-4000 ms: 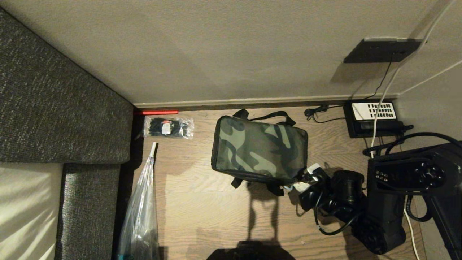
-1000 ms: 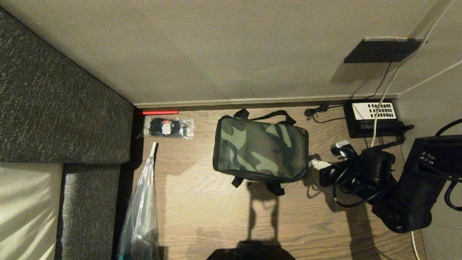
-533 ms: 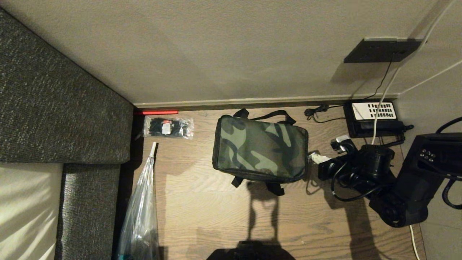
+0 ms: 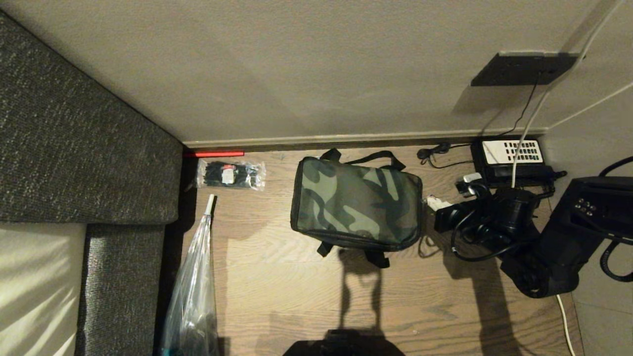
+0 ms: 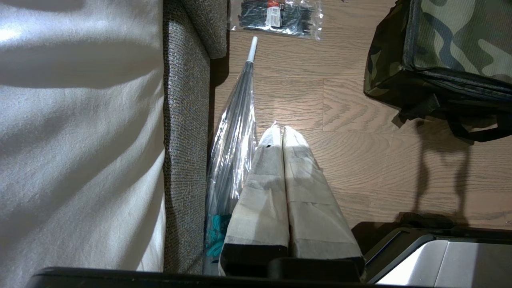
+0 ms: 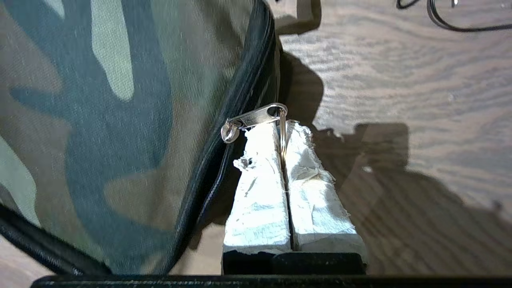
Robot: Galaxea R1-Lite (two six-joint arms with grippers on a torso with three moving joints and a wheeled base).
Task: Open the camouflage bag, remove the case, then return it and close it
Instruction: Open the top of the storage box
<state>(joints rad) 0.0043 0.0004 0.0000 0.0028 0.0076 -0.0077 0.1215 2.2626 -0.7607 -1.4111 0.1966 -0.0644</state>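
The camouflage bag (image 4: 357, 209) is sitting on the wooden floor (image 4: 277, 296) close to the skirting board, its long axis running roughly parallel to the wall, lid flat, and I am seeing no gap in it. The case is not showing anywhere, so I am judging it to be inside. What the coming move is turning on is the bag's right-hand end: the zipper track is curving round that end, and its metal zipper pull (image 6: 256, 117) is sticking out from the seam toward my right gripper (image 6: 282, 134). That gripper is lying just beside the bag's right end, pointing at it, with its padded fingers (image 6: 260, 180) pressed together on the thin wire ring (image 6: 283, 136) hanging from the pull, so I am pinching the ring rather than the bag's cloth. From this grip the track is leading away along the bag's edges, so I am expecting to have to drag along the seam and not away from it. My left gripper (image 5: 282, 134) is hanging idle, well apart from the bag on its far side, fingers pressed together on nothing, above the floor beside a folded clear umbrella (image 5: 234, 132).
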